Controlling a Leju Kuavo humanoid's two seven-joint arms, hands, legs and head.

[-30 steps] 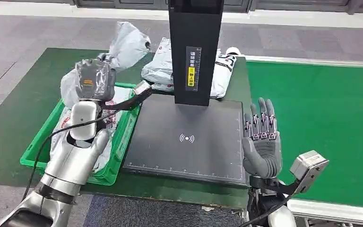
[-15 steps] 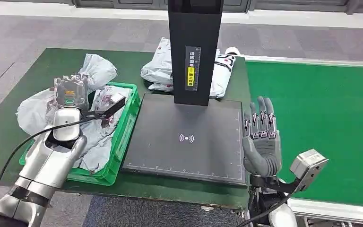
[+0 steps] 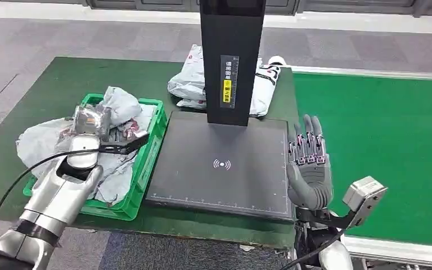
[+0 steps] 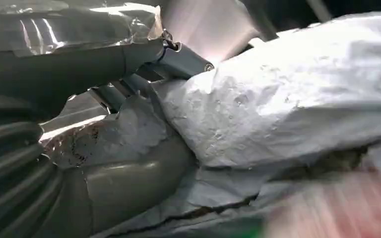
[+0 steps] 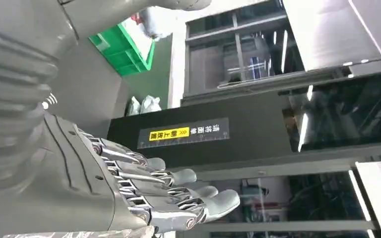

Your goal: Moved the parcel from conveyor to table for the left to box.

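Observation:
A crumpled grey plastic parcel lies across the green crate at the table's left, and part of it hangs over the crate's outer rim. My left hand, wrapped in clear film, is low over the crate and grips that parcel. In the left wrist view the parcel is pinched between the thumb and the darker fingers. My right hand stands upright beside the right edge of the scanner plate, with its fingers straight, apart and holding nothing.
The black scanner plate with its tall column fills the table's middle. More grey parcels lie behind the column. The green conveyor belt runs along the right. A black cable trails from my left forearm.
My left hand has come down and nearer with the parcel, from above the crate's far end into the crate. The parcel has spread over the crate. My right hand has stayed put.

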